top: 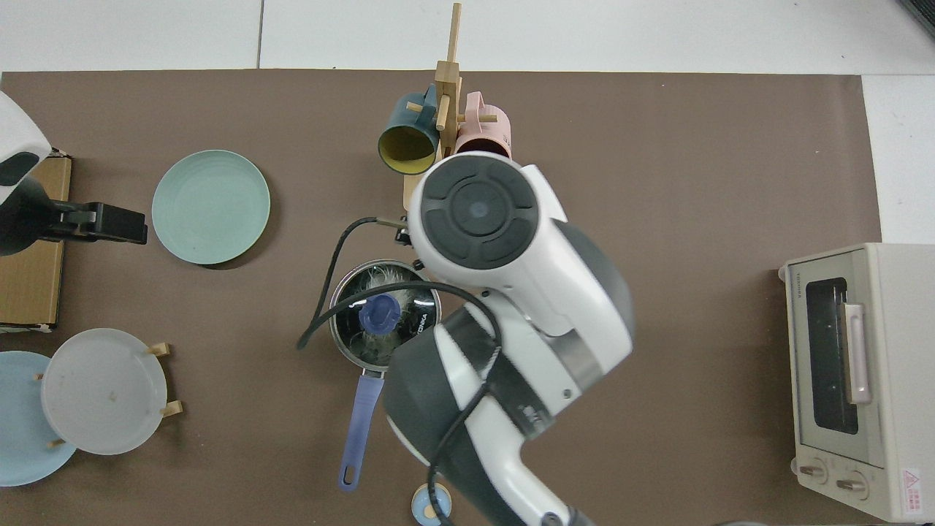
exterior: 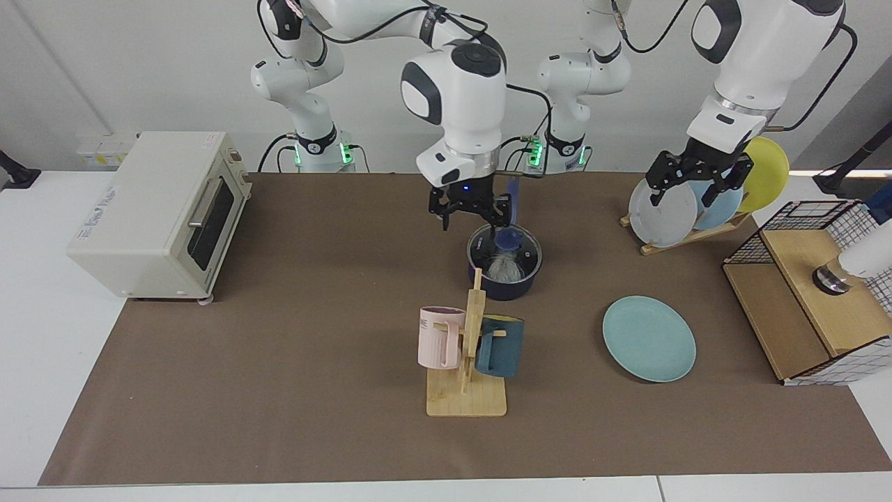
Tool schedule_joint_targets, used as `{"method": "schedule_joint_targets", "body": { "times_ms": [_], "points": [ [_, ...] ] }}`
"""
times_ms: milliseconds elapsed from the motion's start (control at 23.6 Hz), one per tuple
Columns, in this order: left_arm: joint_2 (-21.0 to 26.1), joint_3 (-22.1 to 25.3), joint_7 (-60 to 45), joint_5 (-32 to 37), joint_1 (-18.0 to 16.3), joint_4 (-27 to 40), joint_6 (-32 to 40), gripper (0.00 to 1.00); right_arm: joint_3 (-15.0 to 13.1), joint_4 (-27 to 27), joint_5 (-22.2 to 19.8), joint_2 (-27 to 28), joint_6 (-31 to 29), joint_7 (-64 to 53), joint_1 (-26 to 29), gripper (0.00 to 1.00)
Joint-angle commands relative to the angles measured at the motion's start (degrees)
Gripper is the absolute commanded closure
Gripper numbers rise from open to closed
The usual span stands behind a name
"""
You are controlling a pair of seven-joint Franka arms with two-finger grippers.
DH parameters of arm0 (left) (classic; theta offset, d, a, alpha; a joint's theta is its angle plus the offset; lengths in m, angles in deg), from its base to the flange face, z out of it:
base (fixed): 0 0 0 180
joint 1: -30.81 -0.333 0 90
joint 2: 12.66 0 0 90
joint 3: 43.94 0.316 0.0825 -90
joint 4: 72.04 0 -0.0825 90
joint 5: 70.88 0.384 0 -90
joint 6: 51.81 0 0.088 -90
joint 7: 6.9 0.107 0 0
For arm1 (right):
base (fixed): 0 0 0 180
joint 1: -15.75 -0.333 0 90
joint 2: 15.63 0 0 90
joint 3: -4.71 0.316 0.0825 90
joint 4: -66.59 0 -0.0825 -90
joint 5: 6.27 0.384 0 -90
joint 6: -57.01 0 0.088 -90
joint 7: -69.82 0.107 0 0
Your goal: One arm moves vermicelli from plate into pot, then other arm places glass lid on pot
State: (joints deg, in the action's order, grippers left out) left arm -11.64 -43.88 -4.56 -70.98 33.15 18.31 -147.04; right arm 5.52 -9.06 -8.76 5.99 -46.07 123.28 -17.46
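The dark navy pot [exterior: 507,282] stands mid-table with the glass lid [exterior: 523,245] resting on it, blue knob [top: 378,314] up. White vermicelli [exterior: 503,265] shows through the glass inside the pot [top: 340,315]. The pot's blue handle [top: 361,420] points toward the arm bases. My right gripper [exterior: 472,217] hangs open and empty well above the pot's rim, on its toaster side; its own wrist hides it from above. The light-teal plate [exterior: 649,339] [top: 210,207] lies bare. My left gripper [exterior: 690,189] waits open in front of the racked plates.
A wooden mug rack [exterior: 467,390] with a pink and a teal mug stands just in front of the pot. A toaster oven [exterior: 160,213], a plate rack [exterior: 686,233], a wire-and-wood basket [exterior: 815,300] and a small blue disc [exterior: 465,181] ring the mat.
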Motion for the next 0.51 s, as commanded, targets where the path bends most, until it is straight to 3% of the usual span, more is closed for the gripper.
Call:
{"method": "schedule_joint_targets", "body": {
  "times_ms": [0, 466],
  "points": [
    [-0.3, 0.2, -0.4, -1.1, 0.5, 0.3, 0.8, 0.0, 0.5, -5.7, 1.3, -8.5, 3.7, -8.2, 7.0, 0.01],
    [-0.7, 0.2, 0.5, -1.2, 0.5, 0.6, 3.0, 0.0, 0.3, -7.5, 0.2, -17.4, 13.5, -23.3, 21.2, 0.01]
  ]
}}
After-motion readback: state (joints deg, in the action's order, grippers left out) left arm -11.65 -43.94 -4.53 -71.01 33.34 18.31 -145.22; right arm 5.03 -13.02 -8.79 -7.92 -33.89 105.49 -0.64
